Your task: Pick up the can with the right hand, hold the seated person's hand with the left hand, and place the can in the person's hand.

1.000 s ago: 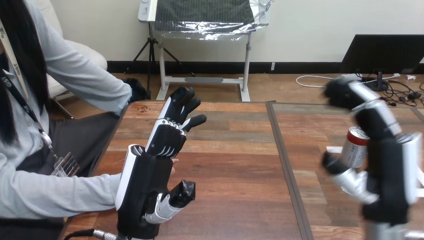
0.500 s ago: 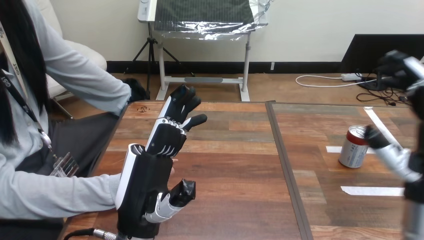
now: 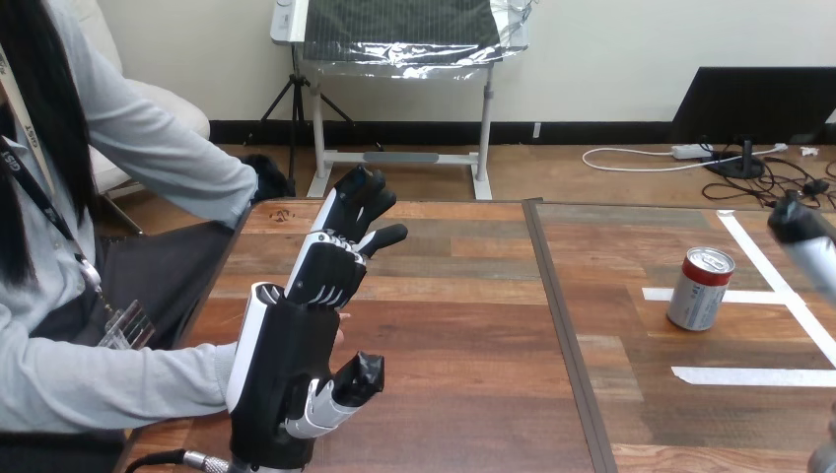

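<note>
Findings at the time of inspection:

1. The red and silver cylindrical metal can (image 3: 700, 288) stood upright on the brown wood-grain bench (image 3: 463, 345). No hand was touching it. Strips of white tape (image 3: 734, 375) lay on the bench beside and just in front of the can, and one strip ran behind its base.

2. The left robot hand (image 3: 296, 345) was raised above the bench, well to the left of the can, beyond the dark seam (image 3: 562, 325) that ran across the bench surface. Its fingers (image 3: 353, 202) were nearly straight, loosely spread and pointing away from the camera, with the thumb (image 3: 360, 377) standing out towards the can. Nothing was seen gripped in it.

3. The person's grey sleeve (image 3: 118, 379) reached in from the far side of that hand from the can and ended behind the hand's back. Contact between the two could not be established.

4. A black and silver part of the right robot hand (image 3: 806, 241) showed just to the right of the can, raised and clear of it. Whether that hand was spread or closed could not be determined.
</note>
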{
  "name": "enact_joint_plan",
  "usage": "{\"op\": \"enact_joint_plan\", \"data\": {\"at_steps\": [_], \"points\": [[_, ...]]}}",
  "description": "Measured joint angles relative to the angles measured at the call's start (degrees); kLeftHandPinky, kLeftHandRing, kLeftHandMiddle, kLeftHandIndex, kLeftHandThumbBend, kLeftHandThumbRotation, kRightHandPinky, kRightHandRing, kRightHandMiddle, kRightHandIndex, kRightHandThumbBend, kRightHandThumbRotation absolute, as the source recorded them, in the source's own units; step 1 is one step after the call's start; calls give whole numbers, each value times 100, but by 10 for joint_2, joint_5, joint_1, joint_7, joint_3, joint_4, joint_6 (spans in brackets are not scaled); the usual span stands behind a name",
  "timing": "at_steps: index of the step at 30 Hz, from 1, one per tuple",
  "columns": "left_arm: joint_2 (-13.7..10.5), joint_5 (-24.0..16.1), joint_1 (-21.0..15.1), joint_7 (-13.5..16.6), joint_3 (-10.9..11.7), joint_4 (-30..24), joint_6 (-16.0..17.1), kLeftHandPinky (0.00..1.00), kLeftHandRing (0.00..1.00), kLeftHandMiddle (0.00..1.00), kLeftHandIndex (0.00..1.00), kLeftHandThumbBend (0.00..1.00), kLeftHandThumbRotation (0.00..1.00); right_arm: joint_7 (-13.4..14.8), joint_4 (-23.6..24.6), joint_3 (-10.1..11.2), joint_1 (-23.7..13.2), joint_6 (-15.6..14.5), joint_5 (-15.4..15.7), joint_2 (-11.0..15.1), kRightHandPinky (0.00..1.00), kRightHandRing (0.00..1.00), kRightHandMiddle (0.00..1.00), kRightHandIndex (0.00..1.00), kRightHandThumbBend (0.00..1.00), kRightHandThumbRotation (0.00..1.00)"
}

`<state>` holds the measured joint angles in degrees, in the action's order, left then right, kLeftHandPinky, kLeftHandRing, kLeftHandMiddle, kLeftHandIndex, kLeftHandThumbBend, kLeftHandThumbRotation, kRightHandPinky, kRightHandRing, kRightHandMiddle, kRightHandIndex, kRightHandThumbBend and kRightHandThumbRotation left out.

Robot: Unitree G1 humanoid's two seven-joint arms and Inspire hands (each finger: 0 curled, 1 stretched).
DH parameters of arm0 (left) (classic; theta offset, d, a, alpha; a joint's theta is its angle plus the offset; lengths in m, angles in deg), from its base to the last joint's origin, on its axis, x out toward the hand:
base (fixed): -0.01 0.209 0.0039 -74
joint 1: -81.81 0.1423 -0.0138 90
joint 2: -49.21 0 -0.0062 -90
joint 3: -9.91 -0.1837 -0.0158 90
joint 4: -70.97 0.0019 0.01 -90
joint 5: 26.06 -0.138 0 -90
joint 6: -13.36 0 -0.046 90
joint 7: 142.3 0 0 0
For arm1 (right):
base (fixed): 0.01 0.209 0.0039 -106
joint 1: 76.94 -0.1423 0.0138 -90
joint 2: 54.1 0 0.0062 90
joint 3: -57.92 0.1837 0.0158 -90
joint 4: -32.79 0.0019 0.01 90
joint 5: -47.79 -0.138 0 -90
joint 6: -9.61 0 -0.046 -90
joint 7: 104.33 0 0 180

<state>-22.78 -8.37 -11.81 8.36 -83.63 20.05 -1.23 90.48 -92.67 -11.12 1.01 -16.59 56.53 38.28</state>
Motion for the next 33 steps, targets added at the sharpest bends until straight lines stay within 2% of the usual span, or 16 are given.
{"op": "enact_joint_plan", "data": {"at_steps": [7,11,17,29,33], "points": [[0,0,0,-1,0,0,0,82,92,94,95,85,78,-1,-13,1,-21,-29,-15,2,88,90,88,84,100,54],[0,0,-1,-1,0,0,0,81,92,94,95,84,78,-11,-23,0,-33,-51,-33,3,95,94,92,88,100,52],[-1,0,-3,-3,0,0,0,80,91,94,95,85,78,-35,-51,-1,-54,-86,-58,14,99,99,97,94,100,51],[-1,2,-6,-5,-1,0,3,79,91,94,95,85,79,-47,-144,-3,-110,-165,-64,51,100,100,99,99,100,53],[-1,3,-6,-5,-2,0,3,79,91,94,95,85,79,-47,-180,-4,-128,-182,-63,63,100,100,98,99,100,54]]}}
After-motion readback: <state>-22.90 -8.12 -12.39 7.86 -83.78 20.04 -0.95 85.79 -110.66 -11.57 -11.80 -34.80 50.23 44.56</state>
